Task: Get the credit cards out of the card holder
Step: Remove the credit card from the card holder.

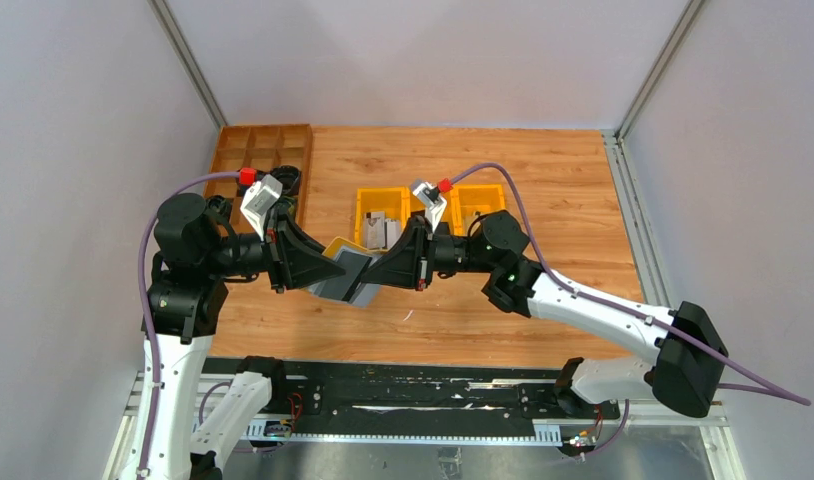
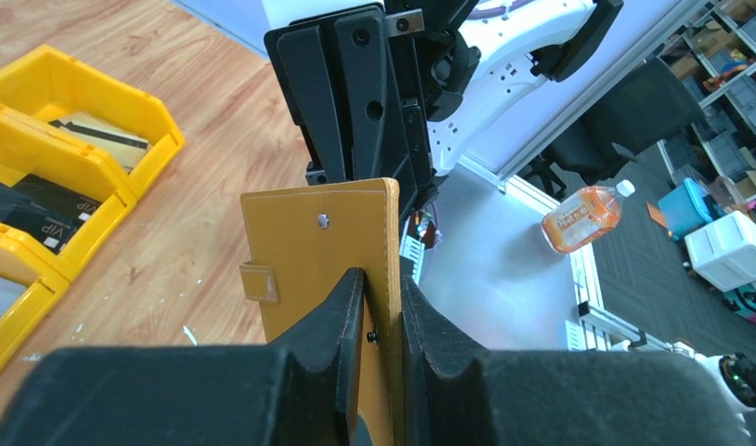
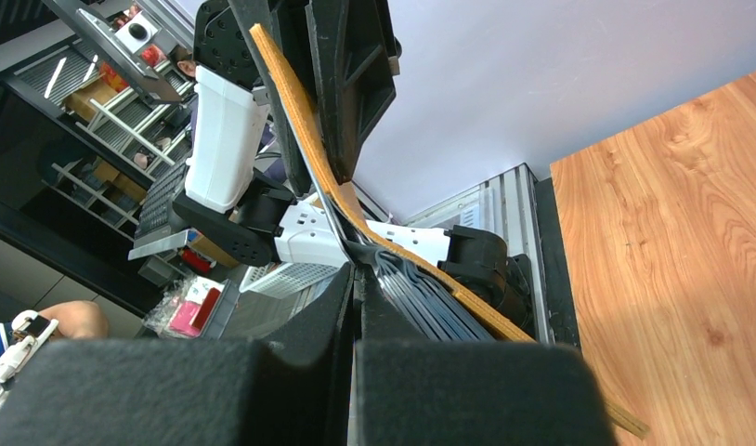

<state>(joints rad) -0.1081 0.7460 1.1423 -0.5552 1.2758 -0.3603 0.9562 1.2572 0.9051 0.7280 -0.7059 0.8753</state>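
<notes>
Card holder aloft over the table middle; left end effector clamps the yellow cover; right end effector pinches the grey pleats; judged limp, light; take any credit cards by a stiff exposed edge.

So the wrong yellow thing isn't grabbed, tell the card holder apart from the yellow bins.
The card holder is mustard and flat; the yellow bins are brighter, open-topped boxes. The card holder is held up between the left gripper and right gripper; the yellow bins sit on the table. Both are yellowish.
</notes>
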